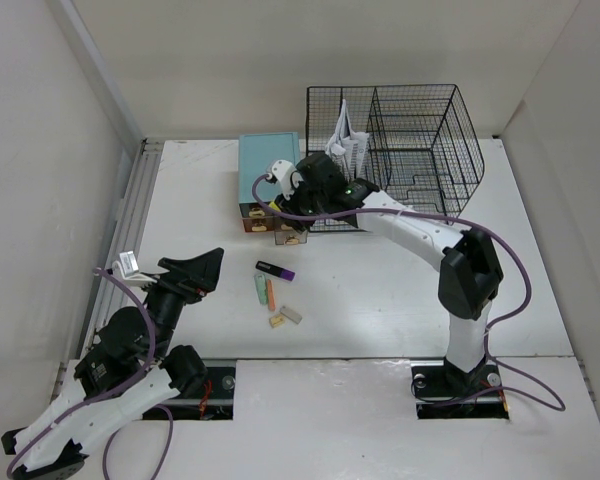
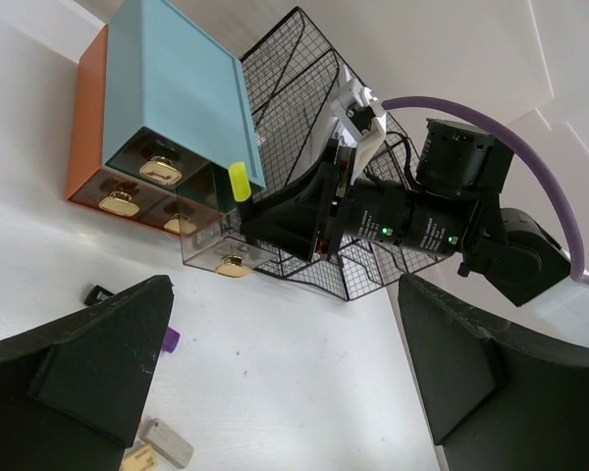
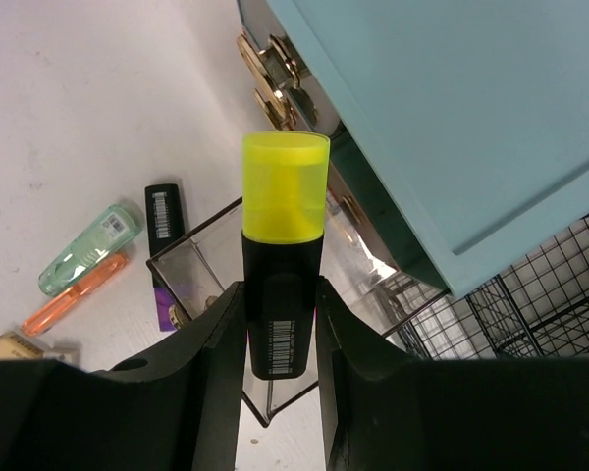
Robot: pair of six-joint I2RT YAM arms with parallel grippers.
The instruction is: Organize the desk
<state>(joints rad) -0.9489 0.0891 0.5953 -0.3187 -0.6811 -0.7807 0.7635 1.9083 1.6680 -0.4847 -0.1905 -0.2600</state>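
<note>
The white desk [image 1: 380,290] carries a teal drawer box [image 1: 268,168] with one clear drawer [image 3: 226,294] pulled out. My right gripper [image 3: 280,324] is shut on a black highlighter with a yellow cap [image 3: 283,245] and holds it above that open drawer; it also shows in the left wrist view [image 2: 238,183]. My left gripper [image 2: 285,392] is open and empty, above the desk at the front left [image 1: 195,270]. On the desk lie a purple-capped black highlighter [image 1: 276,269], a green tube [image 1: 260,288], an orange pen [image 1: 270,293] and two erasers [image 1: 285,317].
A black wire rack [image 1: 405,150] with papers [image 1: 347,145] stands at the back, right of the drawer box. A metal rail [image 1: 130,220] runs along the desk's left edge. The box's other drawers [image 2: 137,186] with gold handles are shut.
</note>
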